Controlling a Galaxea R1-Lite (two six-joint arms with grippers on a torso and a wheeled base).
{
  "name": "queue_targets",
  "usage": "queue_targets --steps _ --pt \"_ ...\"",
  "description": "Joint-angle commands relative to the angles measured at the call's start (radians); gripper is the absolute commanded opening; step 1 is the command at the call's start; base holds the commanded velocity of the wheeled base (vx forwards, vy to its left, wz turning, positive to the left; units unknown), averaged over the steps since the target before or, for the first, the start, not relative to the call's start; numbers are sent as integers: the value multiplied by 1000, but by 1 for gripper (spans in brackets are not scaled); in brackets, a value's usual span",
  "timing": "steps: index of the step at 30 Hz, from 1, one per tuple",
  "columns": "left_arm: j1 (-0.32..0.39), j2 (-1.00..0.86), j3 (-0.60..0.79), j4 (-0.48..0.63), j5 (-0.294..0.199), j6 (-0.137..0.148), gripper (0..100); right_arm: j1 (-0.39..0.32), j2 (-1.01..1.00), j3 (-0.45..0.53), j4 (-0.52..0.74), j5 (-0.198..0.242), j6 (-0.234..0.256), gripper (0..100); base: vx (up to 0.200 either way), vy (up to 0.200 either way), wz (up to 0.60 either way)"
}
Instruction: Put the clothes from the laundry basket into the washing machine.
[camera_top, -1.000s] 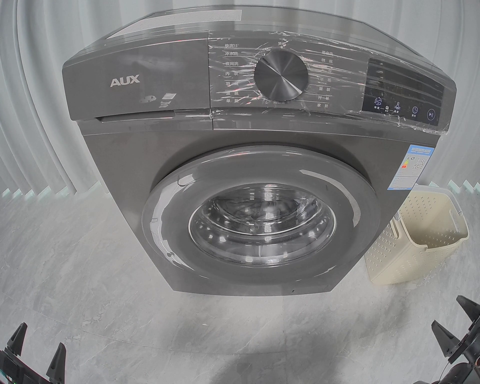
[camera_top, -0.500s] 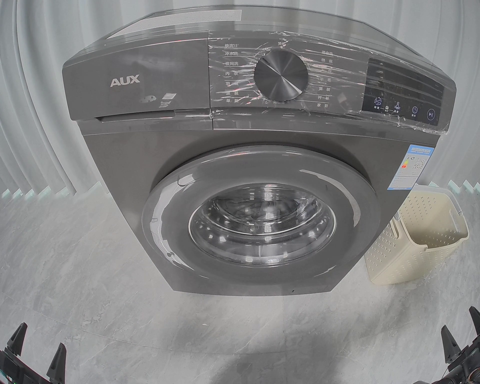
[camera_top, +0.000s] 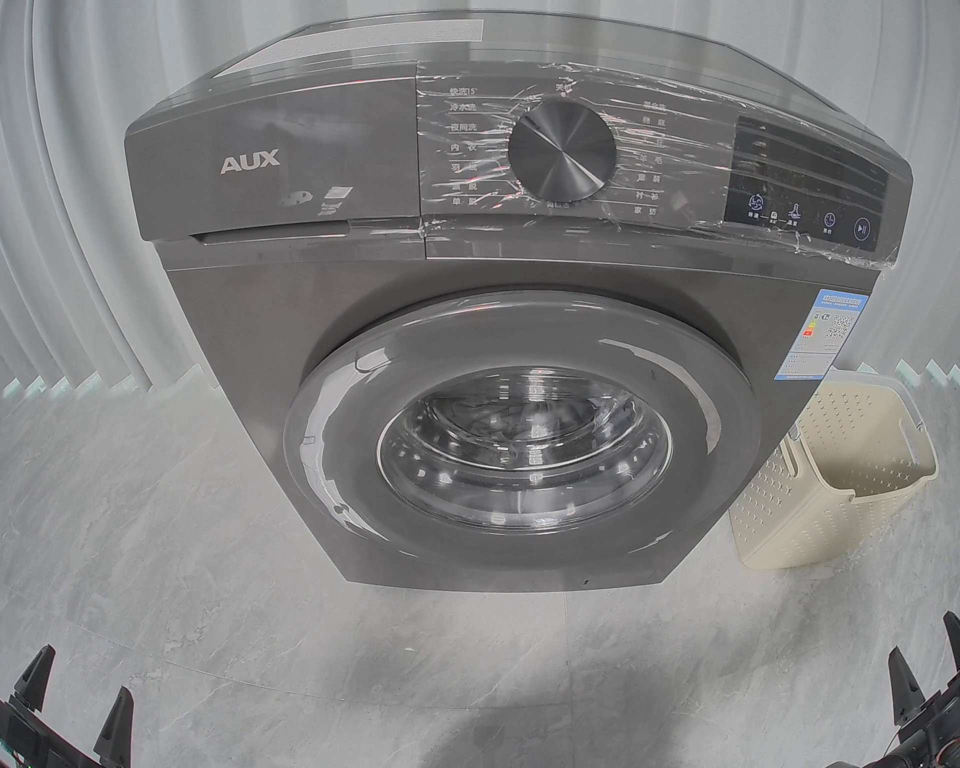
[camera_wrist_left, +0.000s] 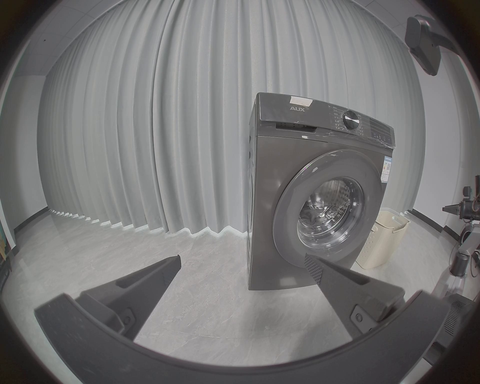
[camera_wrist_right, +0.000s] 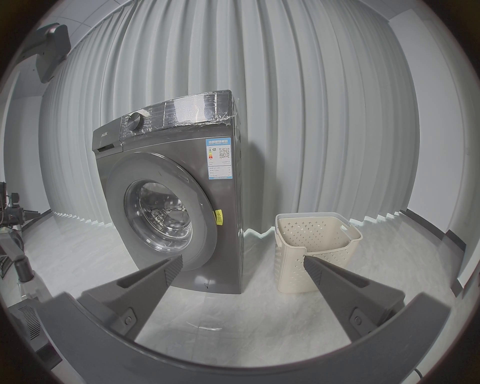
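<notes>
A grey front-loading washing machine (camera_top: 500, 300) stands ahead of me with its round glass door (camera_top: 523, 445) closed. A cream perforated laundry basket (camera_top: 835, 470) sits on the floor at the machine's right side; what I see of its inside holds no clothes (camera_wrist_right: 315, 232). My left gripper (camera_top: 72, 700) is low at the front left, open, with nothing between its fingers (camera_wrist_left: 242, 267). My right gripper (camera_top: 925, 670) is low at the front right, open and holding nothing (camera_wrist_right: 242, 267). Both are well short of the machine and the basket.
Pale pleated curtains (camera_top: 60, 200) hang behind and beside the machine. The marble-look floor (camera_top: 200, 560) stretches open in front of the door. A wall with a dark skirting (camera_wrist_right: 435, 230) runs off to the right, past the basket.
My right gripper has turned a little and shifted right toward the corner of the head view. The left gripper, the machine and the basket have stayed put.
</notes>
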Motion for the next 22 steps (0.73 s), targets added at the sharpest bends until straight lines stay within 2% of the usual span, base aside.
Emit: queue_targets --steps 1,9,10,13,16,18,20,22 --pt "0 -13 16 0 -1 1 100 1 -2 17 0 3 -12 100 0 0 0" --pt "0 -15 15 1 -2 7 100 -2 0 17 2 -3 -9 100 0 0 0" --pt "-1 -12 15 1 -2 -10 100 -2 0 17 2 -6 -4 100 0 0 0" --pt "0 -12 15 1 4 -19 100 -2 0 17 2 -11 -1 100 0 0 0" --pt "2 -15 15 0 -1 5 100 -1 0 17 2 -11 -2 100 0 0 0" --pt "0 -13 16 0 4 -4 100 -1 0 17 0 -11 -2 100 0 0 0" --pt "0 -13 16 0 1 7 100 -1 0 17 0 -11 -2 100 0 0 0" --pt "0 -15 16 0 1 5 100 -1 0 17 0 -11 -2 100 0 0 0"
